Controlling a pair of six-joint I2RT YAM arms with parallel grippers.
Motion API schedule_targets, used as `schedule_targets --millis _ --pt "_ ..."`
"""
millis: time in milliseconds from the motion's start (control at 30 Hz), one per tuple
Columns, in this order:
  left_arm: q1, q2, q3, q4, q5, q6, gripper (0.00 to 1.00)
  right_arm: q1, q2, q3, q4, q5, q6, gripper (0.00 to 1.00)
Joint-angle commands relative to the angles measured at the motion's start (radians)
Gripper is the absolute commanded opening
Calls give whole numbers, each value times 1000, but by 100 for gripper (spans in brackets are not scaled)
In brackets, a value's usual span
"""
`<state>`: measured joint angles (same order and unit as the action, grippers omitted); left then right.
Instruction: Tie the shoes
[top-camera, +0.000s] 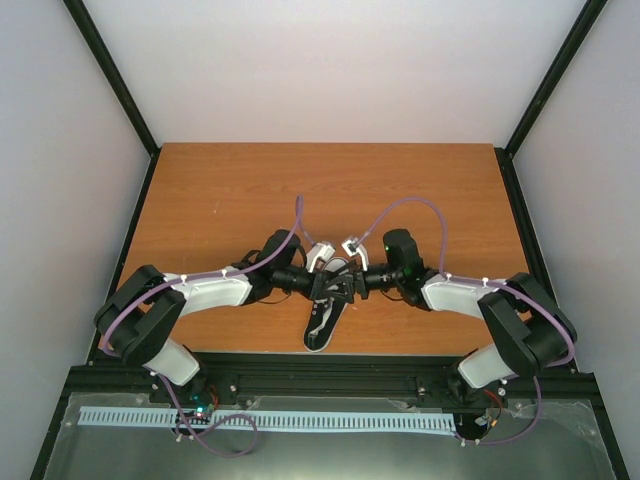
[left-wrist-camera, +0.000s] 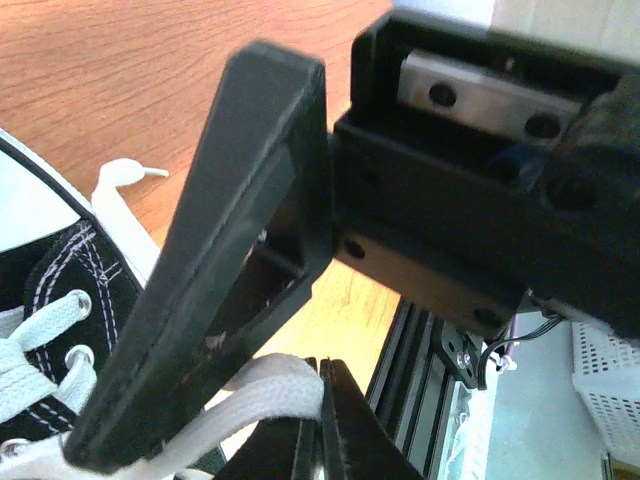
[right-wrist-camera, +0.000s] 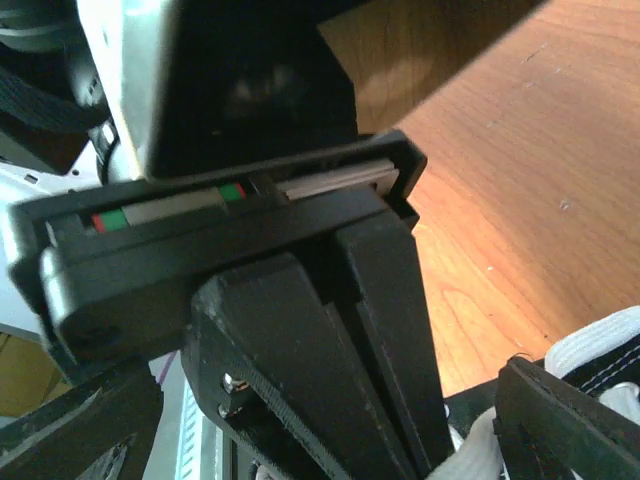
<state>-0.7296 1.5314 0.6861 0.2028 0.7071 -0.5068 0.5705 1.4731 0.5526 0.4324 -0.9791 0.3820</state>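
My left gripper (left-wrist-camera: 322, 428) pinches the limp lace (left-wrist-camera: 262, 395) at frame bottom; the right gripper (top-camera: 348, 285) gapes empty. The sneaker (top-camera: 322, 326) looks light, so I'd pull gently.

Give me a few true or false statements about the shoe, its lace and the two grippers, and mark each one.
1. One shoe lies on the wooden table. True.
2. Its lace is red. False: it is white.
3. The left gripper is pinching the lace. True.
4. The right gripper is parked at the table's far edge. False: it meets the left gripper over the shoe.
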Motion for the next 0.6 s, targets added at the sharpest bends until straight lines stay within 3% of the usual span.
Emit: schedule_targets --millis 0,567 --pt "1 -7 47 24 2 -38 1 26 19 -28 74 5 7 91" --pt "9 24 52 67 -22 -124 1 67 78 -75 166 46 40 83"
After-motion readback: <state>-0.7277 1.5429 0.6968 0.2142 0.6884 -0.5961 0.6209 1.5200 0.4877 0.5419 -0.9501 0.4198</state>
